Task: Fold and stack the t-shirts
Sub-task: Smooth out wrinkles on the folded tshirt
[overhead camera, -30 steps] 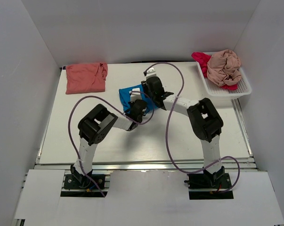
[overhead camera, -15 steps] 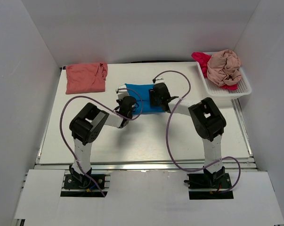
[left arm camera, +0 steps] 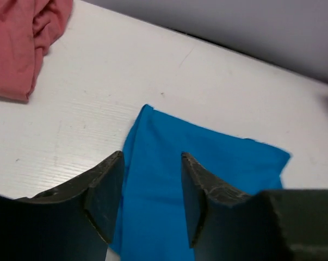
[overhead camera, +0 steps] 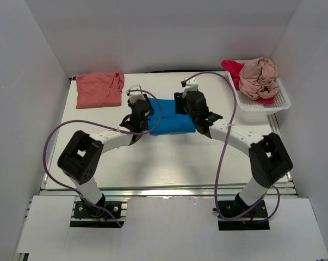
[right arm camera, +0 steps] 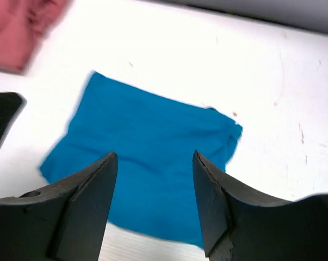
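Observation:
The bright blue t-shirt point(overhead camera: 172, 124) lies folded flat as a rectangle in the middle of the table point(overhead camera: 169, 163). My left gripper point(overhead camera: 141, 115) hovers over its left edge, open, with only blue cloth point(left arm camera: 207, 163) below the gap point(left arm camera: 152, 157). My right gripper point(overhead camera: 193, 109) hangs over the shirt's right part, open and empty point(right arm camera: 154, 155), the blue t-shirt point(right arm camera: 153, 130) spread beneath it. A salmon-coral t-shirt point(overhead camera: 98, 89) lies folded at the back left. The beige-pink t-shirt point(overhead camera: 259, 76) and the magenta-red t-shirt point(overhead camera: 231, 68) lie crumpled in the basket.
The white slotted basket point(overhead camera: 264, 106) stands at the back right corner. White walls close in the table on three sides. Purple cables loop from both arms over the table's middle. The salmon-coral shirt point(left arm camera: 17, 43) shows at the left wrist view's upper left.
Both arms swung outward and back, leaving the blue t-shirt in a flat fold. The left gripper opened and let go of it; the right opened slightly wider.

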You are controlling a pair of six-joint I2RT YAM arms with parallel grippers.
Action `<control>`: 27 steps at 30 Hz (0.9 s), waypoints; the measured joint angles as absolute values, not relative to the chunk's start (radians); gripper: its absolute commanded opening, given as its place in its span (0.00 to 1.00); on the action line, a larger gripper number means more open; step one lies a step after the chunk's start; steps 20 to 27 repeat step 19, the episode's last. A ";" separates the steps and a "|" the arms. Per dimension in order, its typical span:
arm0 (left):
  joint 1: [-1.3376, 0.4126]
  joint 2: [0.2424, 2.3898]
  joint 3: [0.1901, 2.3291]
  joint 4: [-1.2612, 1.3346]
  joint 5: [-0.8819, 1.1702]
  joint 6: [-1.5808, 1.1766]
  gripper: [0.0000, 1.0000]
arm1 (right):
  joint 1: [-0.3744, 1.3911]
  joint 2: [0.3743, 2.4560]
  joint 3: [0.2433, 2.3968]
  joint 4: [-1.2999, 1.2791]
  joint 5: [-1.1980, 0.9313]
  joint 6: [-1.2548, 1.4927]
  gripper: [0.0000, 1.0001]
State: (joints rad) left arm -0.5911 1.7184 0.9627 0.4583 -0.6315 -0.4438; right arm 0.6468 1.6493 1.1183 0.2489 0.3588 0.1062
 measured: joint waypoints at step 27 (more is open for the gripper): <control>-0.608 1.291 0.383 0.540 -0.541 -0.479 0.68 | 0.817 1.400 0.556 0.511 0.414 0.227 0.69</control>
